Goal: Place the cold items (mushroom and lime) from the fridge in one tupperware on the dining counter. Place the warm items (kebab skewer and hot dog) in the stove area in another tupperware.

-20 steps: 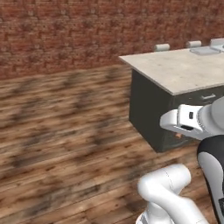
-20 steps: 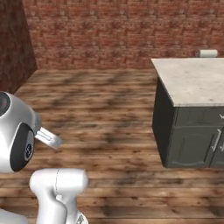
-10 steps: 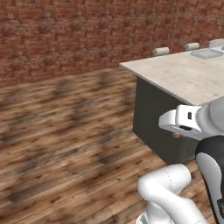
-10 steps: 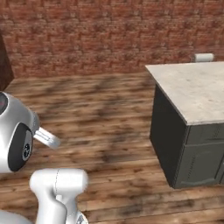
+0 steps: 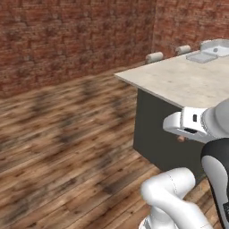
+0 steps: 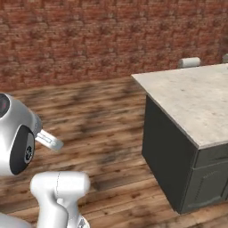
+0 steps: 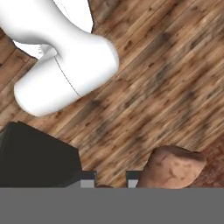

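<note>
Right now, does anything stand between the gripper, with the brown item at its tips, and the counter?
Nothing visible does. The gripper has the brown item at its fingertips, and only wood floor lies between the robot and the counter. Pale chairs sit at the counter's far end.

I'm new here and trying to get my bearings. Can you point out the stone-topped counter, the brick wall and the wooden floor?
counter [image 6: 191, 95]: right base view, bare stone top.
brick wall [image 5: 67, 40]: left base view, middle of the wall.
wooden floor [image 7: 166, 83]: hand view, bare planks.
</note>
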Controlling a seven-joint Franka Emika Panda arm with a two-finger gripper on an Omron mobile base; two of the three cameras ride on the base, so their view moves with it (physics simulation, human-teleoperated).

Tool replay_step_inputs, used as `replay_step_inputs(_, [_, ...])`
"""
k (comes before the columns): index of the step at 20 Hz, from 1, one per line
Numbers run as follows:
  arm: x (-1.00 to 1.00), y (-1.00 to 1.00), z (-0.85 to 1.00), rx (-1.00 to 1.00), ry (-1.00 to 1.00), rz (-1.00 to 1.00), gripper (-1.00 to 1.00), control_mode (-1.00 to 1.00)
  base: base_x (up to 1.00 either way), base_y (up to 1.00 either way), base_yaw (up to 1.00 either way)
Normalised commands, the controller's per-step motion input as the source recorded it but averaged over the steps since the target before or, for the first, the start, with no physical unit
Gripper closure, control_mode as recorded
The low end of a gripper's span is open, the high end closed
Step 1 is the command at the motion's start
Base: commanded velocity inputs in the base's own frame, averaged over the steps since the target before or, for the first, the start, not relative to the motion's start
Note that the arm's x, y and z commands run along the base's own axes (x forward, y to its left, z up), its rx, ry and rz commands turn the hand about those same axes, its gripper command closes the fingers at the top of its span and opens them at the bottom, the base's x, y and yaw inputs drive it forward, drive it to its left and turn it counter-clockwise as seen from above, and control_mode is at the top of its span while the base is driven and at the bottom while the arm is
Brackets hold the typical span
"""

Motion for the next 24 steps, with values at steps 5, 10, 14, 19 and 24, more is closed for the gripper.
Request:
replay_step_inputs(5, [0.0, 0.0, 0.0, 0.0, 0.0, 0.0, 1.0, 1.0, 1.0, 0.86, -0.25])
replay_step_inputs(10, [0.0, 0.0, 0.0, 0.0, 0.0, 0.0, 1.0, 1.0, 1.0, 0.78, -0.23])
replay_step_inputs(14, [0.0, 0.0, 0.0, 0.0, 0.0, 0.0, 1.0, 1.0, 1.0, 0.7, -0.22])
replay_step_inputs(19, [0.0, 0.0, 0.0, 0.0, 0.0, 0.0, 1.0, 1.0, 1.0, 0.7, -0.27])
replay_step_inputs(24, [0.0, 0.0, 0.0, 0.0, 0.0, 0.0, 1.0, 1.0, 1.0, 0.75, -0.4])
